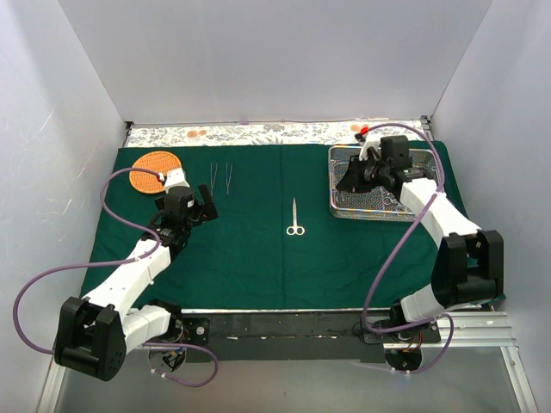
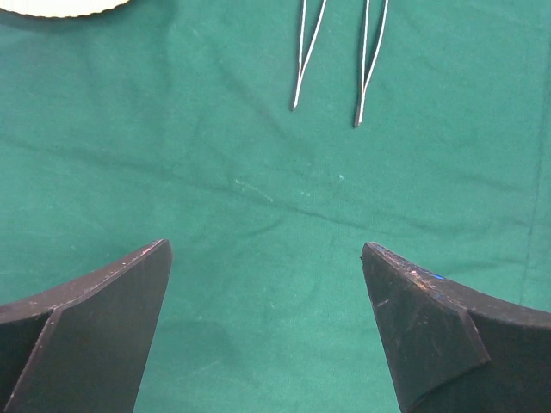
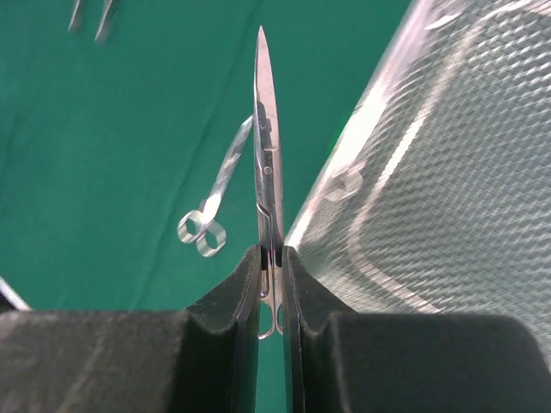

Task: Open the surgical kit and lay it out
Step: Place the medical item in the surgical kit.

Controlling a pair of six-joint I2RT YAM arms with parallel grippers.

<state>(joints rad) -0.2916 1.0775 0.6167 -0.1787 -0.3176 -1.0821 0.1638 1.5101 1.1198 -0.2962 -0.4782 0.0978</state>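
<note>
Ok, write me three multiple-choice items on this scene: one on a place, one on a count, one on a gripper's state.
1. Where on the green cloth does the mesh tray stand?
A. far right corner
B. centre
C. near left corner

2. How many tweezers lie ahead of the left gripper?
A. one
B. two
C. five

3. The right gripper is:
A. open and empty
B. shut on scissors
C. shut on the tray's rim

Answers: 1 A, the top view shows it at the cloth's far right. 2 B, two pairs lie side by side. 3 B, its fingers pinch the scissors near the rings.
</note>
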